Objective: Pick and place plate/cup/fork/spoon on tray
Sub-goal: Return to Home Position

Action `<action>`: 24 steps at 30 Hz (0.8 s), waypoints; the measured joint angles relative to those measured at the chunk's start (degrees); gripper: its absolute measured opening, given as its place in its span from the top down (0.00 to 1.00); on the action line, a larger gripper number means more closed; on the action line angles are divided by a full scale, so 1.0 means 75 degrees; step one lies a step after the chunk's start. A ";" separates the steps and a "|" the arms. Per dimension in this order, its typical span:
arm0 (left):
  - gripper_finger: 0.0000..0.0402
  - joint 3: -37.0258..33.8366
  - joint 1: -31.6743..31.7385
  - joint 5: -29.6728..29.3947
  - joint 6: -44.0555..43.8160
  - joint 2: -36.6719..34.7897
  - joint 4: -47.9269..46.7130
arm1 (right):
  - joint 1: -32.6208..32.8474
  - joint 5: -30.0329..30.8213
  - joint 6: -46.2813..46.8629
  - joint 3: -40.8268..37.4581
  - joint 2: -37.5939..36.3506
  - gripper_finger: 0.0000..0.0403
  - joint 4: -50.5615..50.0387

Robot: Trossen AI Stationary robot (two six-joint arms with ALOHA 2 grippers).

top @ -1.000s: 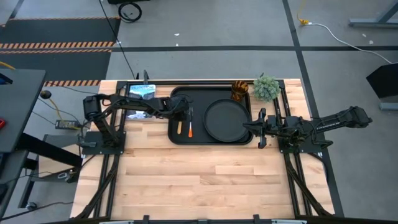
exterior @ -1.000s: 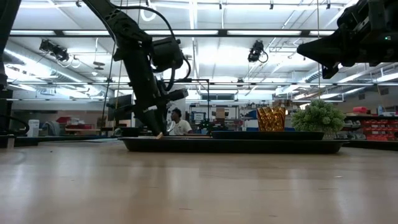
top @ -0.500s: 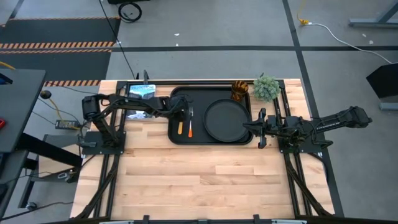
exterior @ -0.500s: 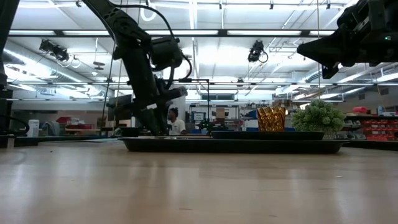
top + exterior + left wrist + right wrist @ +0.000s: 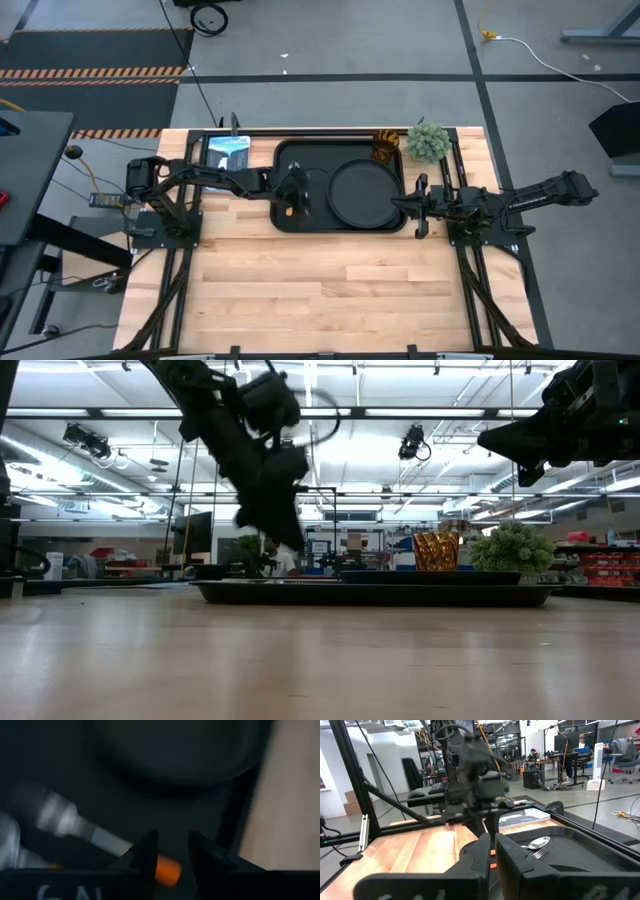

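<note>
The left gripper [image 5: 292, 192] hovers over the left part of the tray [image 5: 340, 226], its two dark fingers [image 5: 144, 854] slightly apart; in the left wrist view an orange handle tip [image 5: 167, 868] shows in the gap between them. Whether the fingers touch that handle cannot be told. A silver utensil [image 5: 75, 822] lies on the tray floor just beyond the fingers, blurred.

The right gripper [image 5: 420, 206] waits just beside the tray's right edge, its fingers [image 5: 481, 855] close together with only a thin slit between, holding nothing.

The plate [image 5: 365, 192], round and matte black, lies flat in the right half of the tray. The spoon [image 5: 539, 841] and the fork [image 5: 538, 853] lie side by side on the tray's left part. The cup [image 5: 386, 145], amber and translucent, stands upright at the tray's far right corner, near a small green plant [image 5: 428, 140] on the table [image 5: 330, 290].
</note>
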 joint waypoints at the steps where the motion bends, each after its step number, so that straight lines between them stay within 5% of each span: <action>1: 0.71 0.0000 -0.0096 -0.0007 0.0442 0.0000 0.0357 | 0.0000 0.0001 -0.0002 0.0000 -0.0002 0.92 0.0000; 12: 0.71 0.0004 -0.0481 -0.0125 0.4249 0.0000 0.3215 | 0.0000 0.0002 0.0001 0.0000 -0.0002 0.92 -0.0001; 24: 0.71 0.0003 -0.0476 -0.0129 0.4029 0.0012 0.4348 | -0.0001 0.0001 0.0001 -0.0001 -0.0001 0.92 -0.0001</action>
